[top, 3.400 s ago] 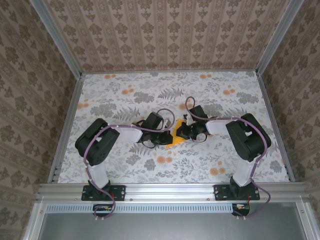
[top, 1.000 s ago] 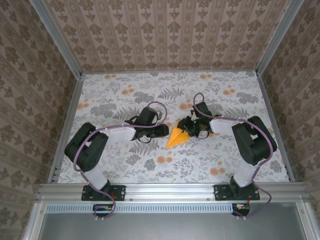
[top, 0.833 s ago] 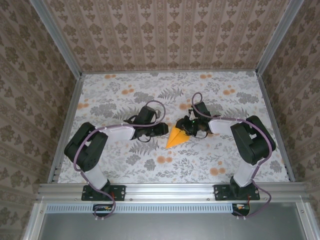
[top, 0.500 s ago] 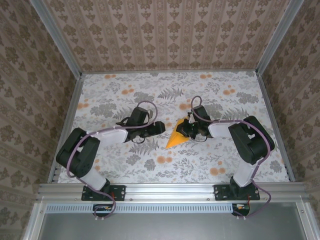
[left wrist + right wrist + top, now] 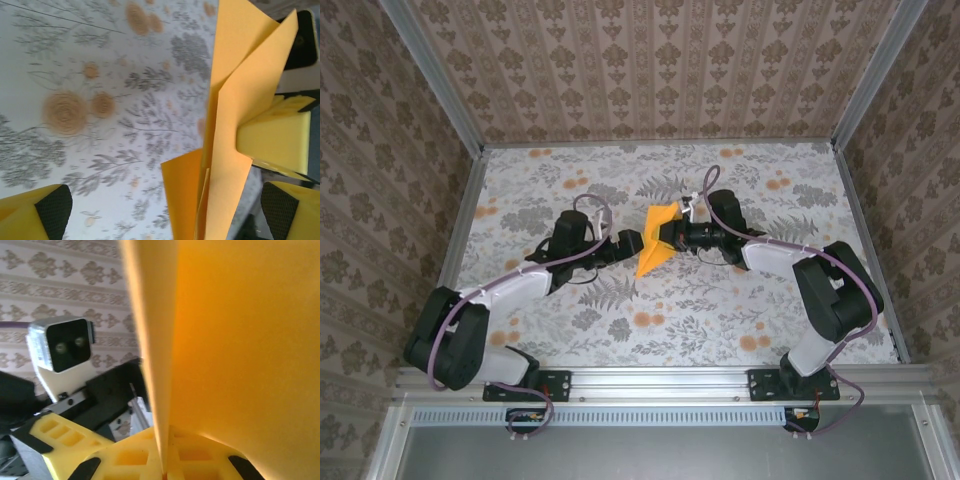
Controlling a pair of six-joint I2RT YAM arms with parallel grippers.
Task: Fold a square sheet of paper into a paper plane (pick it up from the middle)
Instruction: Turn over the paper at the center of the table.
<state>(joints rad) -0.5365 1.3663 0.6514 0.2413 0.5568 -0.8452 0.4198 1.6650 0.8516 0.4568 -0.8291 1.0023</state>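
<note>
Over cloth (image 5: 740, 300) centre: right hand (image 5: 673, 236) clamped on paper plane (image 5: 650, 248) edge; left hand (image 5: 623, 246) spread apart alongside.

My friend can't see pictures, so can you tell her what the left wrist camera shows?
Folded orange-yellow paper runs up the right side, pinched by the right gripper. The left gripper is wide open, its yellow fingertips in the bottom corners, above a floral cloth.

We've got the folded orange-yellow paper dart (image 5: 651, 240) up on edge at centre, layers pressed together, tip pointing nearward.
</note>
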